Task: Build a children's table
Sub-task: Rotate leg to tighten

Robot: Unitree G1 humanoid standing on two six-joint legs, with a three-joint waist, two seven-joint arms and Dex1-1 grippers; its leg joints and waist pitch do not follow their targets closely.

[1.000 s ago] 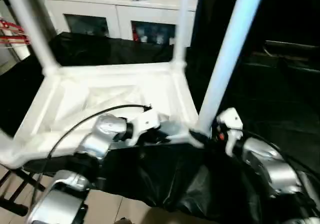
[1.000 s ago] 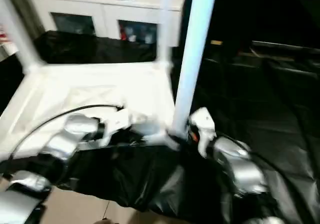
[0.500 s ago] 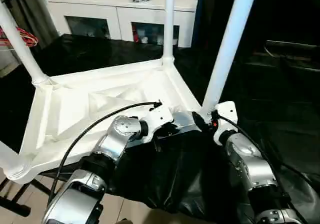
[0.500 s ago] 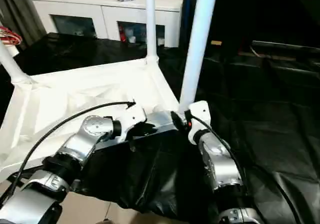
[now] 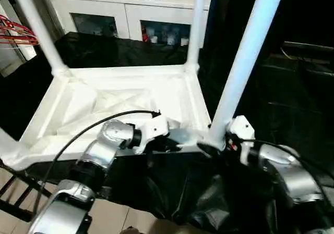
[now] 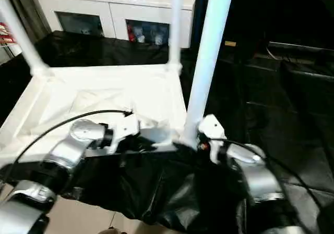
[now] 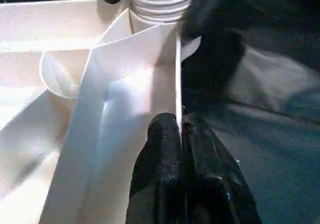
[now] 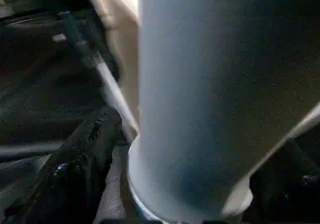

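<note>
The white table top (image 5: 130, 101) lies upside down on a work surface draped in black sheeting (image 5: 271, 103), ribbed underside up, so the corner sockets face the ceiling and can take the legs. Behind it stands a white cabinet with glass doors (image 5: 130, 15).

Legs stand upright in the corners. The near-right leg (image 5: 245, 57) rises from its socket right in front of the robot, the far-right leg (image 5: 195, 23) and far-left leg (image 5: 36, 28) stand at the back, and all three run off the top of the picture. At the near-left corner only a stub of white tube (image 5: 6, 143) shows at the edge, so I cannot tell how that one sits.

The left gripper (image 7: 181, 134) has its two black fingers pinched shut on the thin near rim of the table top, just beside the near-right socket; that reads to me as bracing the top while the leg is worked.

The right gripper (image 5: 216, 149) sits at the base of the near-right leg. In the right wrist view one black finger (image 8: 75, 159) stands beside the tube with a sliver of gap, so the jaws look spread around the leg rather than clamped; the other finger is mostly hidden behind the tube. Whether the leg is fully seated I cannot make out.
</note>
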